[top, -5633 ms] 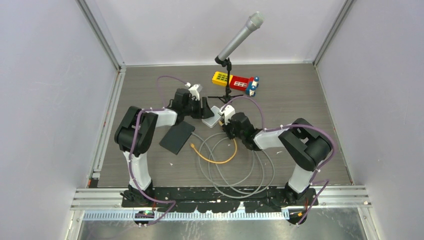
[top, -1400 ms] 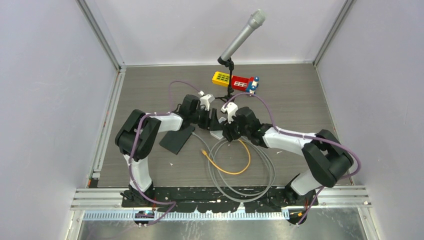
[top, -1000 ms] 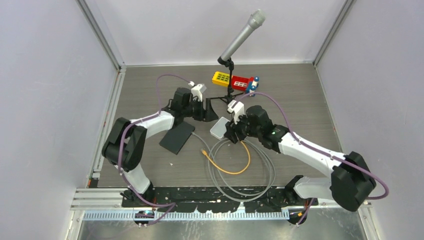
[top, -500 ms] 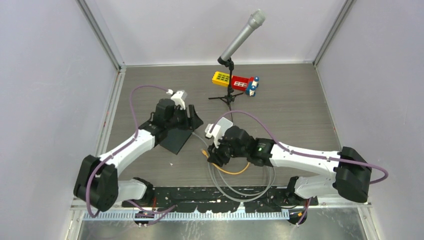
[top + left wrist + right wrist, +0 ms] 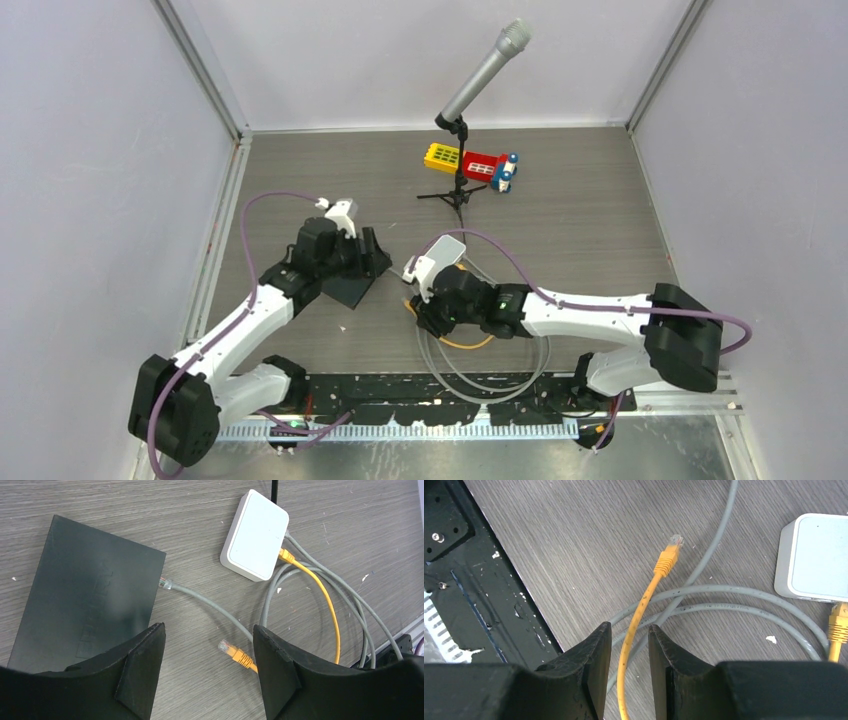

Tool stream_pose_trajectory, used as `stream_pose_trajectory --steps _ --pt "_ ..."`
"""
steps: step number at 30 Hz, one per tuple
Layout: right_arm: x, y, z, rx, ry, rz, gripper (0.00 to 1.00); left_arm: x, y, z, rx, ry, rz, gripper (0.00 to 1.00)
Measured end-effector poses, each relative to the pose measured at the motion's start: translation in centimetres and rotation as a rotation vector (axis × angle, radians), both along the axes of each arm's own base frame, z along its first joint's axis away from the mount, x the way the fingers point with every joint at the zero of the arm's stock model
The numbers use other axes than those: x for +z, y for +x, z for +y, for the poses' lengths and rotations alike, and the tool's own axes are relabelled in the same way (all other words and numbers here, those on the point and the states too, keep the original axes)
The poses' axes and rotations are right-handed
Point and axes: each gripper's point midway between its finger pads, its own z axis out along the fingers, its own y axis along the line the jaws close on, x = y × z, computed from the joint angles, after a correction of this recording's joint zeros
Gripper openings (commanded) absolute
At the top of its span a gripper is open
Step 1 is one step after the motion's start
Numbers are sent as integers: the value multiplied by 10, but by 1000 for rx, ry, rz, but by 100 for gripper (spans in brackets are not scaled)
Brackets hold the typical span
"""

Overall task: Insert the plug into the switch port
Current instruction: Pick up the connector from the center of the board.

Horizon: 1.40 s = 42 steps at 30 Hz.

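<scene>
Jaws on the right gripper [image 5: 629, 630] stand narrowly apart and straddle the yellow cable [image 5: 644, 597], with a sliver of gap on each side, so nothing is pinched. The yellow plug [image 5: 670, 555] lies flat on the table [image 5: 574, 545] just ahead of them, loose, well apart from the black switch [image 5: 85, 595]. The cable's other end sits in the white box [image 5: 256, 535]. Over by the switch, the left gripper [image 5: 208, 630] hangs with its jaws spread wide and holds nothing. A grey plug [image 5: 165, 584] lies right at the switch's edge; I can't tell whether it touches.
</scene>
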Motion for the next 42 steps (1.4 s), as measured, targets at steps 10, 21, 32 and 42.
stream_pose_trajectory --steps 10,21,32,42 --pt "-22 -3 1 -5 -54 22 35 1 -6 2 4 -2 11 67" --pt "-32 -5 -3 -8 -95 25 0 5 -14 7 10 -8 4 67" --pt "77 -10 -19 29 153 -139 1 33 -22 15 61 -70 -75 66" --pt "96 -15 -54 -14 280 -225 1 88 -39 10 120 -350 -165 73"
